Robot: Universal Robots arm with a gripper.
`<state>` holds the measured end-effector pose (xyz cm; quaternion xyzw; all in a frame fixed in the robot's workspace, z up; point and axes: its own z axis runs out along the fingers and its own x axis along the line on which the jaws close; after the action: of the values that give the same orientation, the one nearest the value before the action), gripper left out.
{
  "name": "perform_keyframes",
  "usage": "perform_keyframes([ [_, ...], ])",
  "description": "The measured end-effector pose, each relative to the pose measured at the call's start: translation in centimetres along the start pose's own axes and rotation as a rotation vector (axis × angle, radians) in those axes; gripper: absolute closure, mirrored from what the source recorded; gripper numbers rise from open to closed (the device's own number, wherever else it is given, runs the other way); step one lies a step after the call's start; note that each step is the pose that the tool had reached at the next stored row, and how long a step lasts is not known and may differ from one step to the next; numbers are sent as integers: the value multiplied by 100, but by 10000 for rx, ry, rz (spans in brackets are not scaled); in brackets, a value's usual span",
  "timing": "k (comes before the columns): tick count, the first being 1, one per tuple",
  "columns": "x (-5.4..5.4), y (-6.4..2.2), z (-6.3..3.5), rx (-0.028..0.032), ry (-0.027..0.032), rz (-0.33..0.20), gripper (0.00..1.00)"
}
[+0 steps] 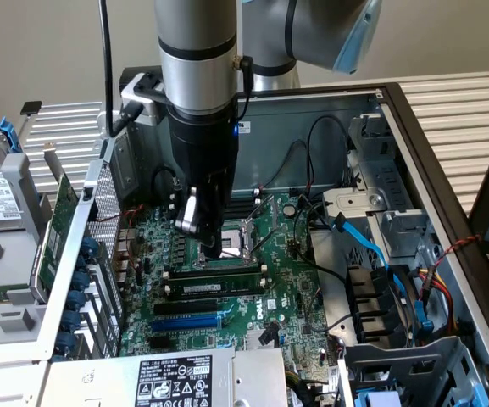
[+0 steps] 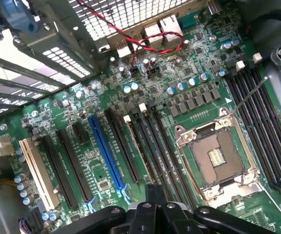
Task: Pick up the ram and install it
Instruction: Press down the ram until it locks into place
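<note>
Black gripper [image 2: 152,207] fingers sit pinched shut just over the ram [image 1: 214,273], a long thin green stick with black chips lying in a black memory slot beside the empty processor socket [image 2: 217,158]. Silver and black, the arm [image 1: 197,51] reaches straight down into the open computer case [image 1: 430,170]. Its green motherboard [image 1: 291,284] carries a blue slot [image 2: 106,153]; striped tabletop surrounds the case.

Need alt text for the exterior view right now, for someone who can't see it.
The robot's hand, shut, hovers above the ram lying along a memory slot on the green motherboard inside an open computer case. The empty CPU socket sits just behind it.
</note>
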<state>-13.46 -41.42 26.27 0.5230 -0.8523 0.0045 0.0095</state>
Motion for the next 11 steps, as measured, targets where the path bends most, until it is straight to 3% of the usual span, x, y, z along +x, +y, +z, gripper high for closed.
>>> perform_keyframes([
  [11, 0, 0, 23, -35, -4, 1685, 89],
])
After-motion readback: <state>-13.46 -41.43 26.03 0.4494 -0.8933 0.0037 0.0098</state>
